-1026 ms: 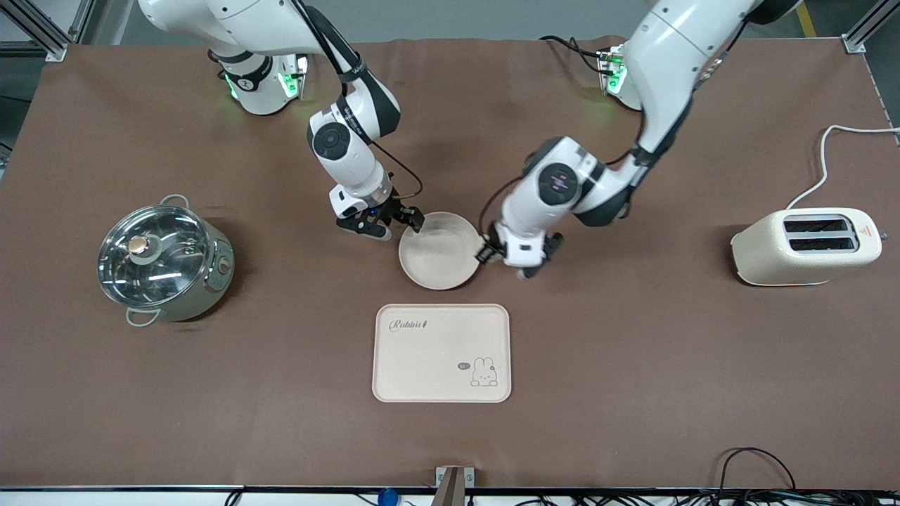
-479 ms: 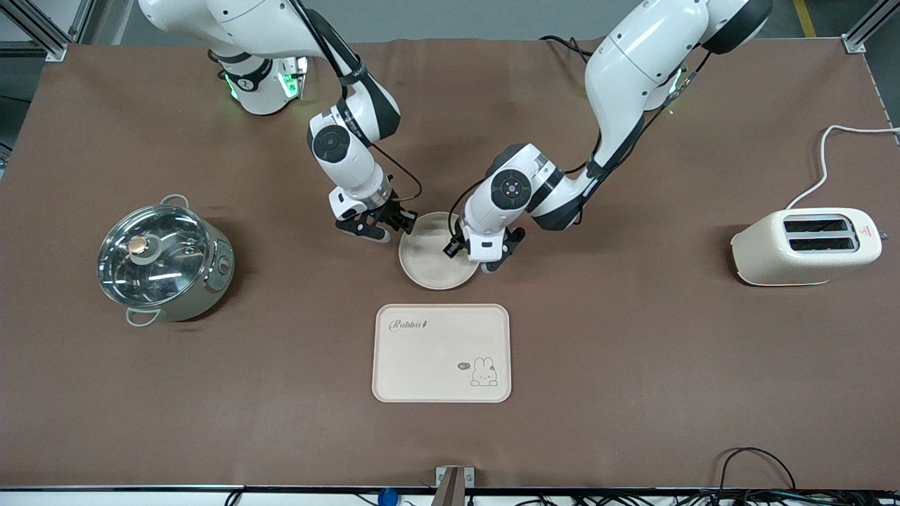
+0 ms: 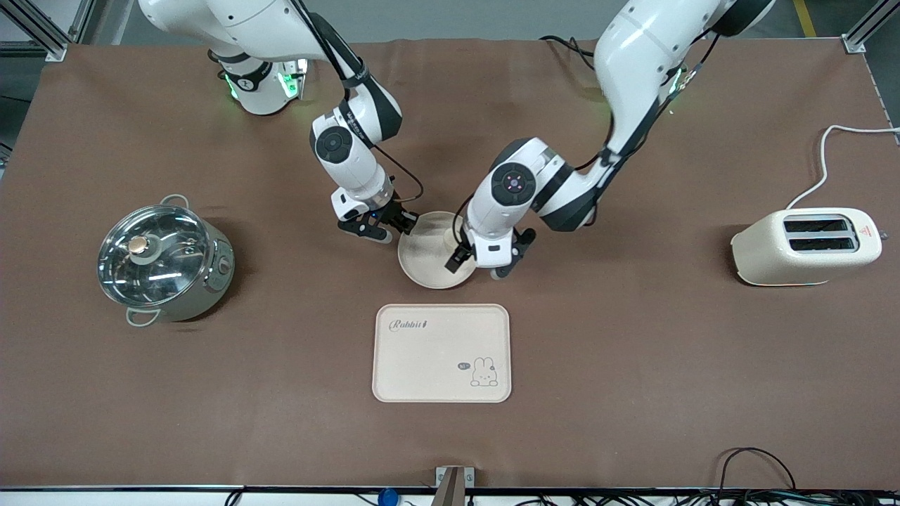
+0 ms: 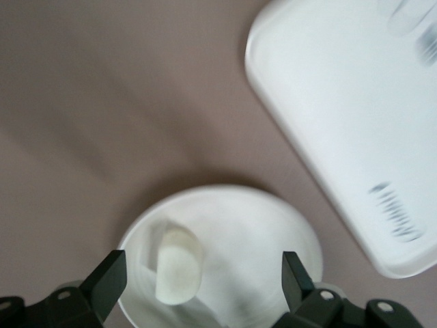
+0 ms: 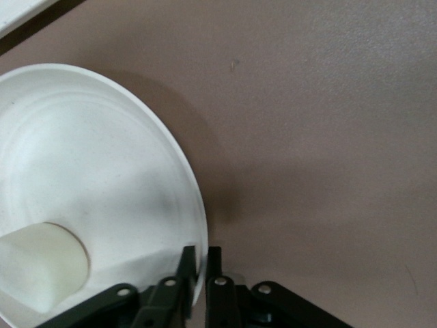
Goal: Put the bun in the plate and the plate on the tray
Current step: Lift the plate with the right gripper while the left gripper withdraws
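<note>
The round cream-white plate [image 3: 426, 261] lies on the brown table, farther from the front camera than the tray [image 3: 441, 353]. The bun [image 4: 179, 264] lies in the plate; it also shows in the right wrist view [image 5: 41, 265] and is partly visible beside the left gripper in the front view. My right gripper [image 3: 406, 223] is shut on the plate's rim [image 5: 194, 205] at the right arm's end, and a shadow shows under that edge. My left gripper [image 3: 478, 267] hangs open and empty over the plate [image 4: 246, 232], its fingers [image 4: 109, 277] wide apart. The tray [image 4: 348, 102] is bare.
A steel pot with a glass lid [image 3: 165, 260] stands toward the right arm's end of the table. A cream toaster [image 3: 805, 246] with a white cable [image 3: 824, 158] stands toward the left arm's end.
My left gripper swung from beside the plate's rim to over the plate. My right gripper stayed at the rim, and the plate shifted slightly toward the right arm's end.
</note>
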Controlling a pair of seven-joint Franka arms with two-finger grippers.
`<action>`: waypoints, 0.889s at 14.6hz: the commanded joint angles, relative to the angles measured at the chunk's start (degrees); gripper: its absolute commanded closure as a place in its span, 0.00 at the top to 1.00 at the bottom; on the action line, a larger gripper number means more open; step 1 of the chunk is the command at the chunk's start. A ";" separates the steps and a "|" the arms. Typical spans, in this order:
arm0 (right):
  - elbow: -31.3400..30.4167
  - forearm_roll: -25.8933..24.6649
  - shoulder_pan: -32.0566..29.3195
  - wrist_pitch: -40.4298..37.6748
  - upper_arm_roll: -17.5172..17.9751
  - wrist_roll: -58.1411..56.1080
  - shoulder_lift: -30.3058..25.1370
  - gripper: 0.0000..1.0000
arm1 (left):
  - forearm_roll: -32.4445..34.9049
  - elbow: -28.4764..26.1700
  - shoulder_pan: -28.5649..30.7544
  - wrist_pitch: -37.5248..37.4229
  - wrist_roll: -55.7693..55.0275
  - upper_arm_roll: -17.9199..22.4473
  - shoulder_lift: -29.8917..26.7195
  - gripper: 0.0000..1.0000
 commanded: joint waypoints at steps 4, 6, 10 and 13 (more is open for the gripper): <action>-0.06 1.23 1.20 0.57 -0.13 2.85 -2.57 0.00 | 2.79 -0.43 11.75 -16.93 26.22 0.49 -18.36 1.00; 0.46 1.06 4.02 0.31 -0.48 5.15 -5.49 0.00 | 2.79 0.71 16.76 -22.54 39.07 0.49 -21.89 1.00; 9.39 -2.09 2.36 -2.31 -3.63 3.74 -1.30 0.00 | 2.79 3.34 25.11 -32.93 60.26 0.67 -26.90 1.00; 23.35 -2.11 1.66 -11.34 -8.03 4.18 7.22 0.00 | 2.18 3.70 30.91 -36.01 74.06 0.67 -31.12 1.00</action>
